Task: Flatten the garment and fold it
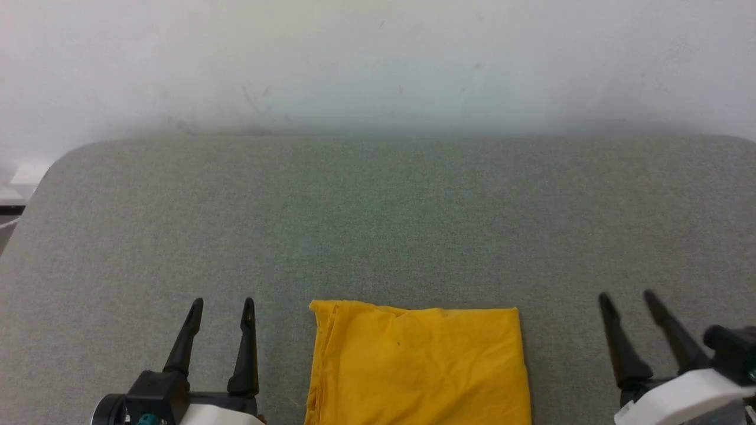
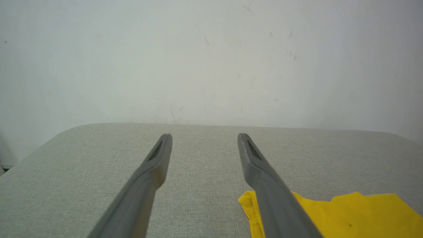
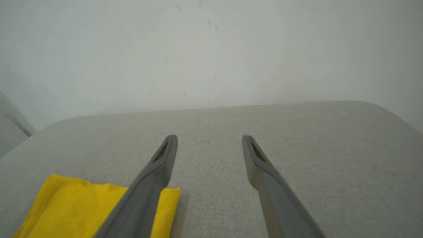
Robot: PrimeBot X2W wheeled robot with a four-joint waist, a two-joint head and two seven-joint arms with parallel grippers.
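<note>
The garment [image 1: 416, 366] is a plain mustard-yellow cloth lying folded into a neat rectangle at the near middle of the grey table [image 1: 378, 224]; no print shows. My left gripper [image 1: 222, 306] stands open to its left, fingers apart and empty, clear of the cloth. To the right of the cloth my right gripper [image 1: 627, 297] is open and empty too. In the left wrist view the garment [image 2: 347, 215] lies at the lower right behind the left gripper [image 2: 205, 136]. In the right wrist view the garment [image 3: 76, 208] sits at the lower left, beside the right gripper [image 3: 209, 137].
A pale wall [image 1: 378, 59] rises directly behind the table's far edge. The table's rounded far-left corner [image 1: 65, 159] shows, with a bit of floor and a white object [image 1: 23, 177] beyond it. Bare grey fabric stretches beyond the garment.
</note>
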